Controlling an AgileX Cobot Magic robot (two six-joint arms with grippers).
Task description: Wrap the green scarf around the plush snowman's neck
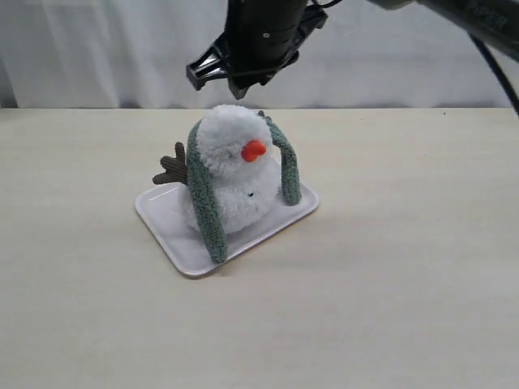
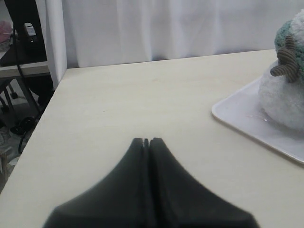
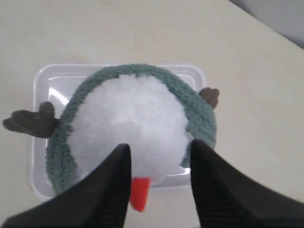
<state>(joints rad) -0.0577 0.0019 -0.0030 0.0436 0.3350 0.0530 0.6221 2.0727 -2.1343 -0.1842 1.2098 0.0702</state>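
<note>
Leftward, the black left gripper [image 2: 146, 141], fingers pressed together and empty, sits off the white rectangular tray [image 1: 174, 243]; there the fluffy white plush snowman [image 1: 235, 174] wears the fuzzy grey-green knit scarf [image 1: 204, 203] draped behind its neck [image 1: 243, 165], ends hanging in front; the black right gripper [image 3: 159, 145] hovers overhead, half-parted, empty; next, I judge, cross the ends.

Scarf [image 1: 207, 207] behind snowman [image 1: 231, 142] neck, ends fwd.

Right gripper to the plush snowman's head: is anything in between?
Nothing. In the exterior view the right gripper hangs just above the plush snowman's head with only a thin gap; the green scarf runs round behind it, not over the top.
</note>
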